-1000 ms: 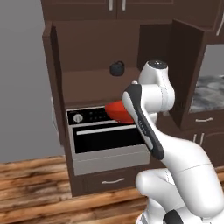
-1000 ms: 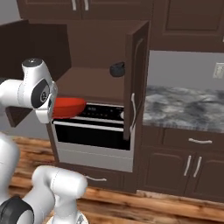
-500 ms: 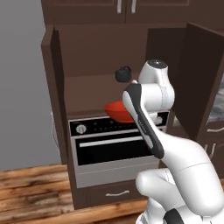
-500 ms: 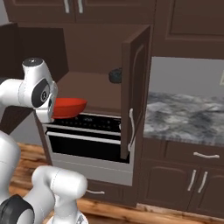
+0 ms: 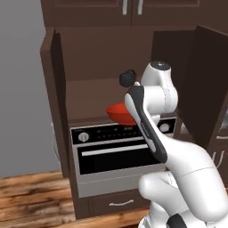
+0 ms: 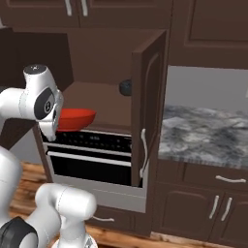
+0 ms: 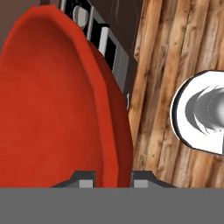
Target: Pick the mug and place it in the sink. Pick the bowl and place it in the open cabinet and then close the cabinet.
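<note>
The red bowl (image 5: 118,112) (image 6: 75,118) hangs in front of the open cabinet (image 5: 89,89), just above the oven's top edge and level with or slightly above the cabinet shelf. My gripper (image 7: 113,179) is shut on the bowl's rim (image 7: 105,109), with one fingertip on each side of it. In both base views my arm covers the hand. Both cabinet doors stand wide open, the left door (image 5: 53,102) and the right door (image 5: 205,89) (image 6: 147,111). The mug and the sink are out of view.
A small dark kettle-like object (image 5: 128,79) (image 6: 125,87) sits on the cabinet shelf toward the right. The built-in oven (image 5: 116,151) (image 6: 92,155) is below the shelf. A mottled stone countertop (image 6: 208,135) lies to the right. Wooden floor (image 7: 162,87) is underneath.
The whole scene has shifted and grown as the base moved toward the cabinet. The bowl stays in my grip at about the same height.
</note>
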{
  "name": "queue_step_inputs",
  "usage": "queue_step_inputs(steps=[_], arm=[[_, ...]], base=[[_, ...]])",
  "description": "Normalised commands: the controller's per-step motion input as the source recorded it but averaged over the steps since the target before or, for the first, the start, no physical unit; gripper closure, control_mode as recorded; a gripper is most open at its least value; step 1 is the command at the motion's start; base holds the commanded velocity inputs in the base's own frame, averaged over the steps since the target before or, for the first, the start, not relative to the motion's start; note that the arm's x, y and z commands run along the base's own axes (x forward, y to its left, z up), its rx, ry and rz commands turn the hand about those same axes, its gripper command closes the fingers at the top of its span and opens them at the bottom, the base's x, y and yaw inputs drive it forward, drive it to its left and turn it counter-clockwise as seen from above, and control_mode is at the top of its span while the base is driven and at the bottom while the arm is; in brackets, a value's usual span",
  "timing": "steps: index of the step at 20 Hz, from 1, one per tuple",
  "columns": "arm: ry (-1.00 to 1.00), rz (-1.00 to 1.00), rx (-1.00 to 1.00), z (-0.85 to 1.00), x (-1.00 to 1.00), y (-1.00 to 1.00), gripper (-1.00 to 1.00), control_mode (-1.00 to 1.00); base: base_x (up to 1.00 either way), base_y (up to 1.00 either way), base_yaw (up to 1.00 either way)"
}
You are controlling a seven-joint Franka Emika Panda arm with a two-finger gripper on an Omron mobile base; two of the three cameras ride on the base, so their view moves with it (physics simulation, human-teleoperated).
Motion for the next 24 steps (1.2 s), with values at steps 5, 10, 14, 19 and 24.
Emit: queue_step_inputs(steps=[5,10,14,19,24], arm=[[0.0,0.0,0.0,0.0,0.0,0.0,1.0,1.0],[0.0,0.0,0.0,0.0,0.0,0.0,1.0,1.0],[0.0,0.0,0.0,0.0,0.0,0.0,1.0,1.0],[0.0,0.0,0.0,0.0,0.0,0.0,1.0,1.0],[0.0,0.0,0.0,0.0,0.0,0.0,1.0,1.0]], base=[[0.48,0.0,0.0],[0.36,0.0,0.0],[0.16,0.0,0.0],[0.27,0.0,0.0],[0.27,0.0,0.0]])
